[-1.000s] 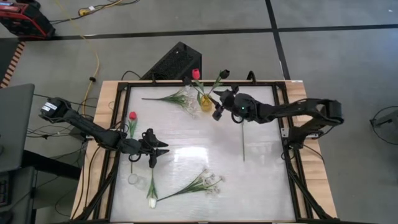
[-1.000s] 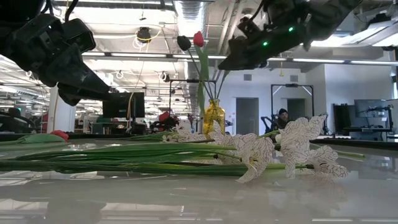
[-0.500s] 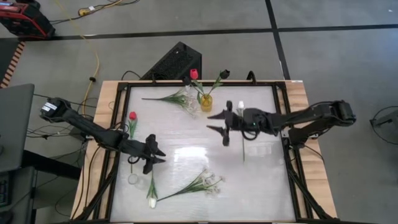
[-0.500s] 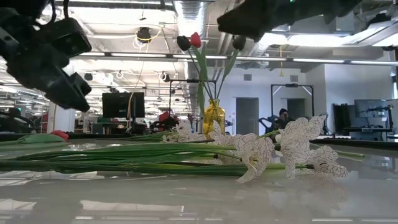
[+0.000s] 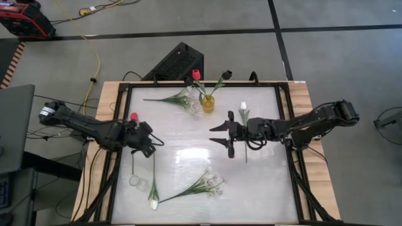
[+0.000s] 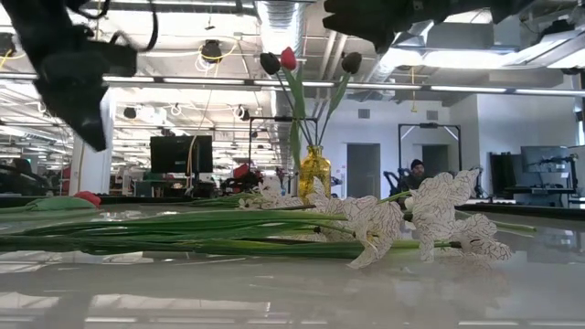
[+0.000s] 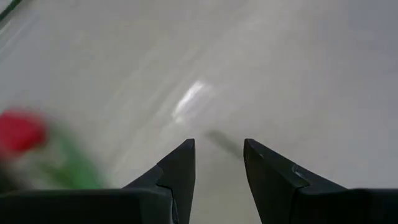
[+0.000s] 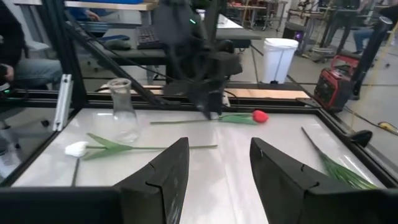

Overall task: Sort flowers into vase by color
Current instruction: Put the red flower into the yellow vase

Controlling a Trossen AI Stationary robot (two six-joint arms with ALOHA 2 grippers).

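You are looking down on a white desk (image 5: 188, 157) with flowers scattered across it. Near the far edge stands a yellow vase (image 5: 208, 104) holding a red tulip (image 5: 196, 75) and two dark buds, stems upright and fanning outward.

A red tulip on the desk (image 5: 133, 117) lies along the left edge, its bud toward the far side and its stem running toward the near side. Your left gripper (image 5: 146, 139) sits just beside it, jaws parted and holding nothing; in the left wrist view the red bud shows as a blur to one side of the dark fingers (image 7: 178, 163).

A white tulip (image 5: 153, 203) lies near the front left, bud toward the near edge and stem pointing away from it, beside a clear glass vase (image 5: 134, 181). A second white tulip (image 5: 243, 107) lies right of centre, bud toward the far side and stem running toward the near side. Your right gripper (image 5: 221, 132) hovers just left of that stem, jaws spread wide and empty, pointing left across the desk.

Two white blossom sprays lie flat: one (image 5: 212, 182) near the front centre, its stem slanting toward the front left, and one (image 5: 187, 99) beside the yellow vase, its stem pointing left.

Compared with a second ago, the left gripper has shifted slightly leftward and toward the far side beside the red tulip, and the right gripper has moved from the yellow vase toward the centre.
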